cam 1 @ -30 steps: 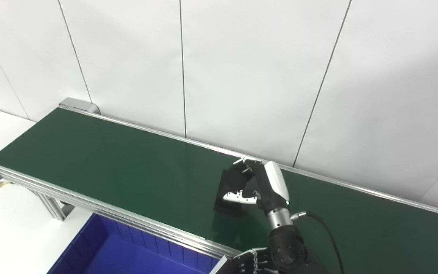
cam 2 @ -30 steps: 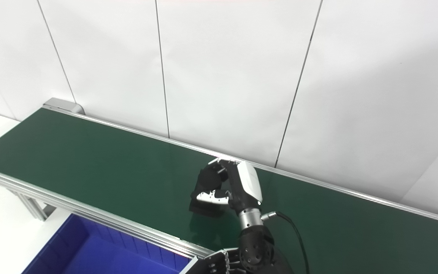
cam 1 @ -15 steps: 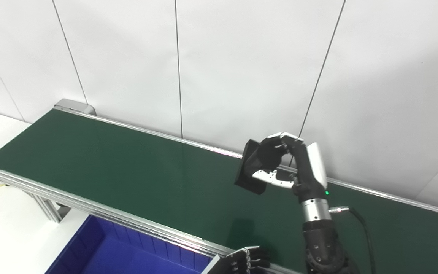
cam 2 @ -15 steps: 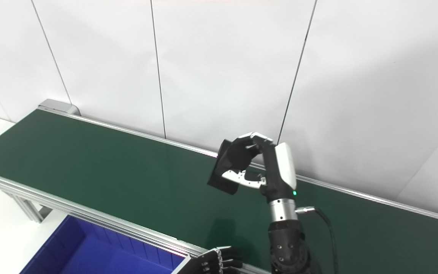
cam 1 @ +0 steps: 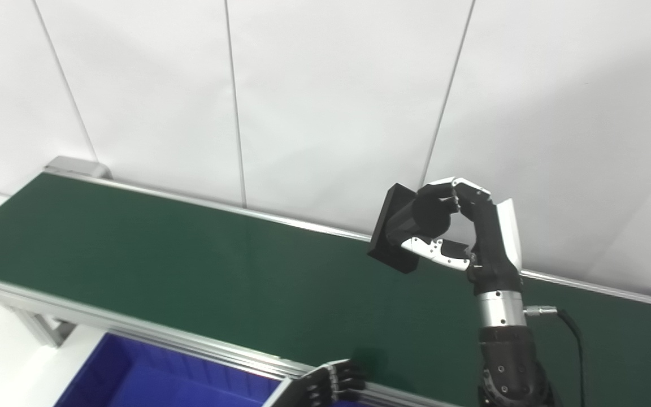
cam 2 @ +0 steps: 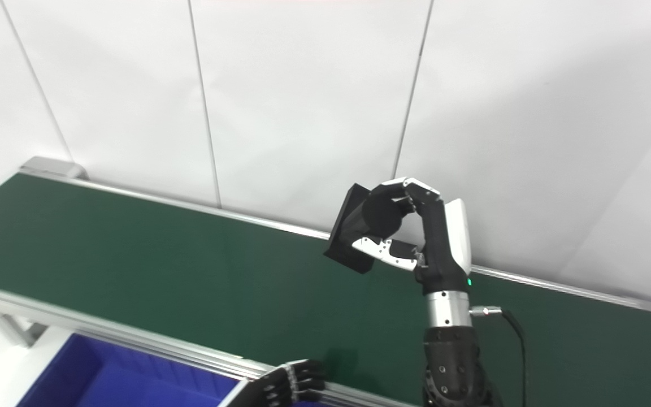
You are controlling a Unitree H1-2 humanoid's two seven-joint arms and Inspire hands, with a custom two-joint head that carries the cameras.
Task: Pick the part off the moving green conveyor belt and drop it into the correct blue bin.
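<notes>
Right hand, left eye view: the right hand (cam 1: 467, 226) is up in the air above the green conveyor belt (cam 1: 190, 265). Its fingers (cam 1: 444, 195) curl over the top of a black part (cam 1: 393, 229) and its thumb presses from below, so the hand is closed around the part.
Part, left eye view: the part is off the belt, tilted, with its far corner in front of the white wall (cam 1: 331, 102). It touches only the hand.
Left hand, left eye view: the left hand (cam 1: 331, 384) peeks in at the bottom edge, near the belt's front rail (cam 1: 133, 330). The dark fingers show, lying side by side, and part of the white back of the hand. I cannot tell if it is open or closed. It holds nothing that I can see.
Blue bin, left eye view: a blue bin (cam 1: 150, 379) sits below the front rail, at the bottom left.
Right hand, right eye view: same grip, with fingers on top, thumb under, and the black part between them. A small green light (cam 2: 468, 282) glows near the wrist, and a black cable (cam 2: 515, 333) comes off the arm.
Left hand, right eye view: the fingers show at the bottom edge beside the rail, just right of the blue bin.
Belt, right eye view: the belt runs from the far left to the right, along the wall.
</notes>
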